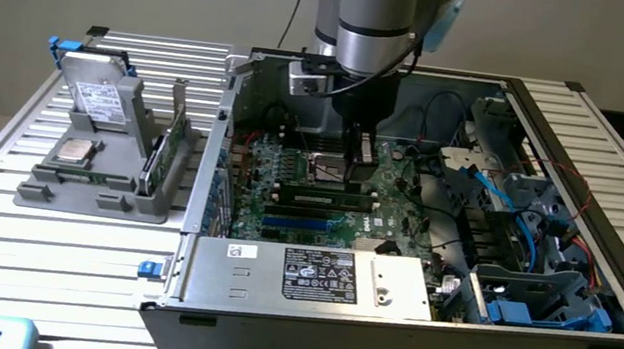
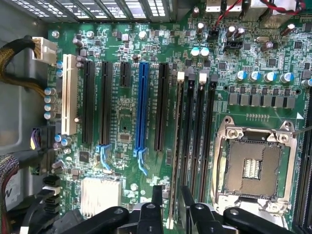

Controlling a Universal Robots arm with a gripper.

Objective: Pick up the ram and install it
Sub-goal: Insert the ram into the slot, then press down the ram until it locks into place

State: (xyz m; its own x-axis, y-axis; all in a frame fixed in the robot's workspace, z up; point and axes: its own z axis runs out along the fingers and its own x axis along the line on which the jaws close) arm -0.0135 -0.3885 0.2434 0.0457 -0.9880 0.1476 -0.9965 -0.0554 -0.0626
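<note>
The ram [image 2: 175, 146] is a thin green stick standing on edge in the first of the black memory slots, beside the silver processor socket [image 2: 251, 165]. In the exterior view the ram [image 1: 327, 200] lies along its slot on the motherboard [image 1: 289, 167], dark chips and pale label showing. My gripper [image 2: 171, 191] straddles one end of the stick. Its two black fingers [image 2: 157, 195] stand on either side with a small gap to the board, so it is open and holds nothing. From outside, the gripper [image 1: 357, 173] reaches down into the open computer case [image 1: 387, 344].
A grey fixture [image 1: 95, 197] at the exterior view's left holds a hard drive [image 1: 95, 99], a square silver chip [image 1: 79, 150] and a taller green card [image 1: 176, 149]. The power supply [image 1: 312, 274] and blue cables [image 1: 521, 220] crowd the case. A blue slot [image 2: 142, 105] runs alongside several black slots.
</note>
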